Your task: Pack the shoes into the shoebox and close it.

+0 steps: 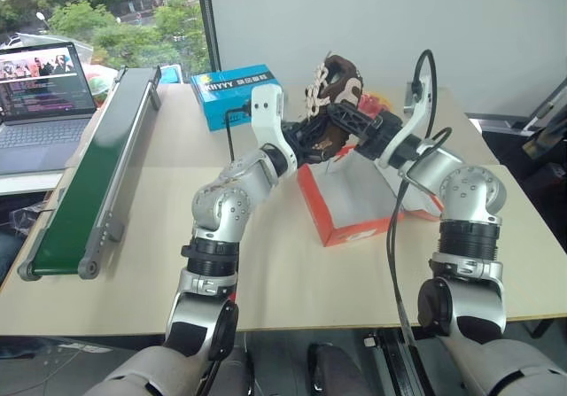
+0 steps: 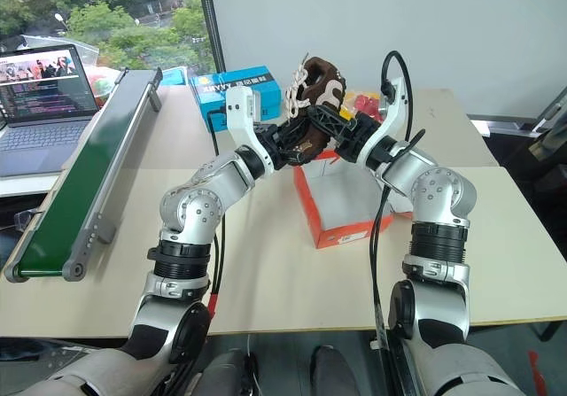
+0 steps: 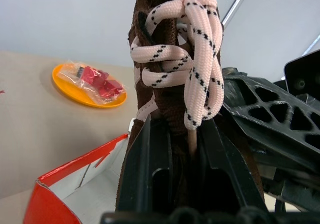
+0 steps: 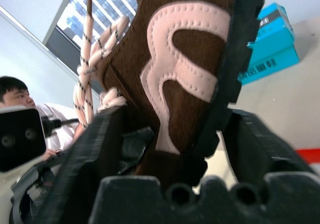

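Handing off mid-air: left gripper was clamped on the brown shoe at frame upper centre, over the open shoebox. Right gripper straddled its sole, grip unclear. Next move probably needs one gripper releasing, then lowering.

We hold a brown shoe up over the open red box, left gripper clamped on it, right gripper meeting it from the other side. Blue box behind, conveyor alongside.
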Controlling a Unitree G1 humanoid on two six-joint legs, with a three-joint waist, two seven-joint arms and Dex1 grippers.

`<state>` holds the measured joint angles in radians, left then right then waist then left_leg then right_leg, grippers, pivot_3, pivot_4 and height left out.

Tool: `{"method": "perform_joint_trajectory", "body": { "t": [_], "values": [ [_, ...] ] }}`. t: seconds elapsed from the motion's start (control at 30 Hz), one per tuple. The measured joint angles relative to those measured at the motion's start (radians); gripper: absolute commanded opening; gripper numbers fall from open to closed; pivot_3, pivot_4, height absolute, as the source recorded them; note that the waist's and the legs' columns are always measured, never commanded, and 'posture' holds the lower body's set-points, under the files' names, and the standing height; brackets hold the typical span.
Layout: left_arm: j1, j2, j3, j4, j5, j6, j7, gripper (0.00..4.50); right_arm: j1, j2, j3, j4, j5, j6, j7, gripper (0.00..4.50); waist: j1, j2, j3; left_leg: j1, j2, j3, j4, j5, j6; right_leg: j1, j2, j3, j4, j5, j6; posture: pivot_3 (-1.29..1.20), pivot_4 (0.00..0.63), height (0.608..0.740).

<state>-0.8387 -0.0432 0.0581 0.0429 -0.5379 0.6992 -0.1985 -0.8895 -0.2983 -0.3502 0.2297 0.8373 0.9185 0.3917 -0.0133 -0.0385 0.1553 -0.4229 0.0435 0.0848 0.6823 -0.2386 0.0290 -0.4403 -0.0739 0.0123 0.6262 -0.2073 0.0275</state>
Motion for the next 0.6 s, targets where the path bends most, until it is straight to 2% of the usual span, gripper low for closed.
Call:
{"method": "perform_joint_trajectory", "body": {
  "t": [0.13, 0.2, 0.23, 0.4, 0.53, 0.6],
  "values": [
    [0.001, 0.003, 0.001, -0.001, 0.005, 0.000, 0.011, 0.09, -0.002, 0.005, -0.002, 0.007, 0.003, 0.000, 0.000, 0.60, 0.001, 0.000, 0.000, 0.000, 0.000, 0.000, 0.000, 0.000, 0.000, 0.000, 0.000, 0.000, 0.000, 0.000, 0.000, 0.00, 0.150, 0.740],
    [0.002, 0.009, 0.002, -0.001, 0.002, 0.000, 0.002, 1.05, -0.003, 0.008, -0.002, 0.010, 0.007, 0.000, 0.000, 0.46, 0.001, 0.000, 0.000, 0.000, 0.000, 0.000, 0.000, 0.000, 0.000, 0.000, 0.000, 0.000, 0.000, 0.000, 0.000, 0.00, 0.150, 0.740],
    [0.008, 0.025, 0.011, -0.001, -0.010, -0.004, -0.032, 1.28, -0.008, 0.014, -0.005, 0.016, 0.009, -0.001, -0.001, 0.46, -0.001, 0.000, 0.000, 0.000, 0.000, 0.000, 0.000, 0.000, 0.000, 0.000, 0.000, 0.000, 0.000, 0.000, 0.000, 0.00, 0.150, 0.740],
    [-0.011, 0.097, 0.071, 0.046, -0.031, -0.032, -0.114, 3.09, -0.020, 0.013, -0.036, 0.044, 0.006, -0.037, -0.027, 0.41, -0.002, 0.000, 0.000, 0.000, 0.000, 0.000, 0.000, 0.000, 0.000, 0.000, 0.000, 0.000, 0.000, 0.000, 0.000, 0.00, 0.150, 0.740],
    [-0.058, 0.190, 0.125, 0.091, -0.037, -0.050, -0.156, 3.17, -0.061, -0.004, -0.032, 0.070, -0.016, -0.050, -0.040, 0.40, -0.005, 0.001, 0.000, 0.000, 0.001, 0.000, 0.000, 0.000, 0.000, -0.001, 0.001, 0.000, 0.001, 0.000, 0.000, 0.00, 0.150, 0.740],
    [-0.059, 0.257, 0.162, 0.092, -0.037, -0.056, -0.170, 3.17, -0.105, -0.077, 0.005, 0.123, -0.101, -0.074, -0.067, 0.40, -0.004, 0.001, 0.001, 0.000, 0.000, 0.001, -0.001, 0.000, 0.000, -0.001, 0.000, 0.000, 0.001, 0.000, 0.000, 0.00, 0.150, 0.740]
  ]
}}
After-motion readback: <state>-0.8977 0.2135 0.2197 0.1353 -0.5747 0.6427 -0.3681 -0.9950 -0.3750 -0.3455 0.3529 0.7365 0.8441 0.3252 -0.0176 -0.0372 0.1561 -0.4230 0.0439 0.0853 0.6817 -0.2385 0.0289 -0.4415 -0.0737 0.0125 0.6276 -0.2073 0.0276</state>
